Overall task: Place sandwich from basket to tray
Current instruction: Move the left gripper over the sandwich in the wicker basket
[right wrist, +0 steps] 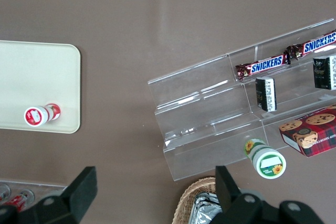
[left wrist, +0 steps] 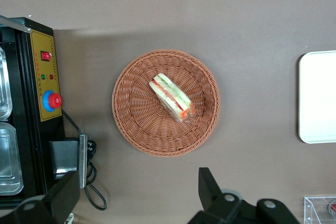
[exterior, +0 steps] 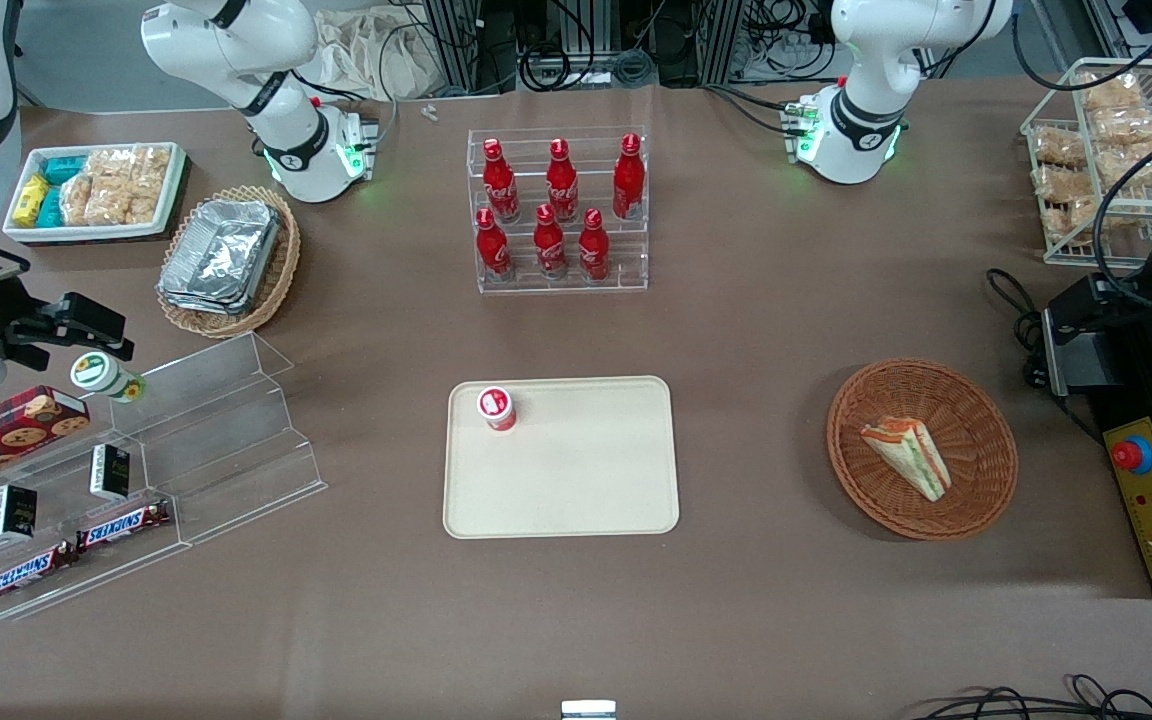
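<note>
Legible text is limited to one brand. "SNICKERS" is printed in blue letters on two brown-wrapped chocolate bars [exterior: 121,526] [exterior: 29,571] lying on the lowest step of the clear acrylic stepped display stand [exterior: 206,450], at the stand's 7 o'clock. White script runs down the six red bottles [exterior: 548,215], too small to read with certainty.

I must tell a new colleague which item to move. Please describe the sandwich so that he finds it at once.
Find the cream tray in the table's middle, then look toward the working arm's end for the round reddish-brown basket. The sandwich lies alone in it: a white-bread wedge with orange and green filling. The open hand hovers above the table near the basket.
</note>
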Robot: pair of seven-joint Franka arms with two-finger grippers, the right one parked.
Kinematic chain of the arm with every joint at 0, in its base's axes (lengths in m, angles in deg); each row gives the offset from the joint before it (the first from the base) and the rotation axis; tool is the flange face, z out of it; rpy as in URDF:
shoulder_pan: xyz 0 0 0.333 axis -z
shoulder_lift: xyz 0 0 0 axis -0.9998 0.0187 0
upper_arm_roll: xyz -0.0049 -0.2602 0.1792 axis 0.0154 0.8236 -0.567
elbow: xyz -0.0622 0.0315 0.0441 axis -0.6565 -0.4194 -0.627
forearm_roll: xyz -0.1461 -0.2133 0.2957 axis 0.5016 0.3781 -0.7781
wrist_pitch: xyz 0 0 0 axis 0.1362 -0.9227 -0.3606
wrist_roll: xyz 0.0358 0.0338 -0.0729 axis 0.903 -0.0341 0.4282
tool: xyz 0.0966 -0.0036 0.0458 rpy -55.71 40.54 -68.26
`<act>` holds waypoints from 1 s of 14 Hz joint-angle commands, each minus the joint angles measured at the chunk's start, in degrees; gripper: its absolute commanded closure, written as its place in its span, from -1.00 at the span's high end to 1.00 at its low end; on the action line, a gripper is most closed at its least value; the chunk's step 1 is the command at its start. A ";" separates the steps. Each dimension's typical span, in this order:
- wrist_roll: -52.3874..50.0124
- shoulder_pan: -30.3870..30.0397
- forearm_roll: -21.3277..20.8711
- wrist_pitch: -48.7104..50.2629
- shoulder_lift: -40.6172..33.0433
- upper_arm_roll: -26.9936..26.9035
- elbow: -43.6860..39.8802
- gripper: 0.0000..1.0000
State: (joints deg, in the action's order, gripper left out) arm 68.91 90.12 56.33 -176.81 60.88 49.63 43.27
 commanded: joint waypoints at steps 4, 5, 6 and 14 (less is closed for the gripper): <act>-0.50 1.00 0.42 1.09 -0.50 -0.94 -0.37 0.99; -0.41 1.00 0.33 1.09 -0.41 -1.03 -0.19 0.99; 0.03 1.00 0.24 1.09 -0.41 -1.03 -0.01 0.99; -0.58 1.44 0.42 -8.98 -0.93 -0.85 13.85 1.00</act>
State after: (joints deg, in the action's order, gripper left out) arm 68.93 90.71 56.34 -181.09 61.32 49.51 51.79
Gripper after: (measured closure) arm 0.000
